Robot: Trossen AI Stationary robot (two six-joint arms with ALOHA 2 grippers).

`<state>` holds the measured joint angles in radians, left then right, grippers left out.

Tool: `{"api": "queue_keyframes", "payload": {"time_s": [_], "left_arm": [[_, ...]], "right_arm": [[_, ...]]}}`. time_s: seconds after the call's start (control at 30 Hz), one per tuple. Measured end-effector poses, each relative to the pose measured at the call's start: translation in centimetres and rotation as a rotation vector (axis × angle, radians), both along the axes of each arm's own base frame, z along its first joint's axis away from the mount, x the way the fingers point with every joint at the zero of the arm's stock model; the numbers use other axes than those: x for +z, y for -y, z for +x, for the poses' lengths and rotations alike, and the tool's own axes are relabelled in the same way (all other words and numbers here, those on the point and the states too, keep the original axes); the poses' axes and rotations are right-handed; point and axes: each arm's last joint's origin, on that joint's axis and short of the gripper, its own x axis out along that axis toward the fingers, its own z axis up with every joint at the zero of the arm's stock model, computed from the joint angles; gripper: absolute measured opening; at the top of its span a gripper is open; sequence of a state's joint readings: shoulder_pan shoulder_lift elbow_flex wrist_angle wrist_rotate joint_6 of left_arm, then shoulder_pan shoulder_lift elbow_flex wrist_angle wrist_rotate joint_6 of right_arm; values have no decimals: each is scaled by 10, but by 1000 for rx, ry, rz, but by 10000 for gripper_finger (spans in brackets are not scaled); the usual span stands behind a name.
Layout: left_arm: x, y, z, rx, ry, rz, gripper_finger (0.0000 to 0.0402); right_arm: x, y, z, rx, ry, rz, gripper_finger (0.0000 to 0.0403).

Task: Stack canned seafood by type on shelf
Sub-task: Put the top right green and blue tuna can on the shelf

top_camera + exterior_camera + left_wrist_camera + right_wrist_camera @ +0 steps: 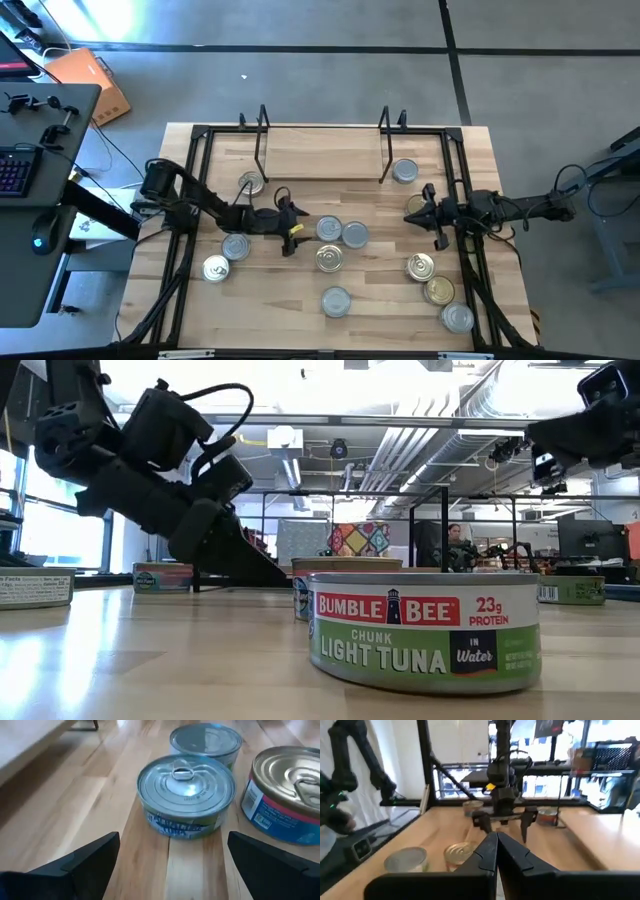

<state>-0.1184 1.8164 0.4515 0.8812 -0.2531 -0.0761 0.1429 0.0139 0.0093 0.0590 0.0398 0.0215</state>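
Left wrist view: silver tin (pixel 186 795) faces spread left gripper (pixel 170 865).

A squat round tin with a green, red and white Bumble Bee chunk light tuna label (pixel 425 632) stands nearest on the pale wooden tabletop (pixel 150 660). Behind it to the left, a dark robot arm (pixel 150 470) slants down toward the wood, with more labelled tins (pixel 35 587) farther back.

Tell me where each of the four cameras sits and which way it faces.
High: overhead, looking straight down; both arms, shelf.
Low: table height, facing the Bumble Bee tin; left arm behind.
Left wrist: over open left gripper, facing a silver tin.
Right wrist: over shut right gripper, facing the left arm.
Shared: left gripper shows in high and right wrist views.
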Motion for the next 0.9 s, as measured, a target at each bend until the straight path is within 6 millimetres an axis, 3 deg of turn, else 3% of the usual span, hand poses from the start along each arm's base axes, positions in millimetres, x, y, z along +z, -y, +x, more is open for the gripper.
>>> {"api": "queue_keyframes", "payload": {"time_s": [0.23, 0.4, 0.77, 0.9], "left_arm": [[11, -2, 9, -57, 102, -19, 365], [12, -7, 11, -57, 99, 3, 365], [-7, -11, -7, 15, 32, -31, 365], [-15, -11, -13, 34, 9, -56, 365]], "right_arm": [[32, 3, -7, -48, 324, 210, 0], [42, 6, -10, -79, 391, 322, 0], [-3, 4, 42, -320, -39, 492, 0], [-3, 0, 74, -368, -188, 493, 0]]}}
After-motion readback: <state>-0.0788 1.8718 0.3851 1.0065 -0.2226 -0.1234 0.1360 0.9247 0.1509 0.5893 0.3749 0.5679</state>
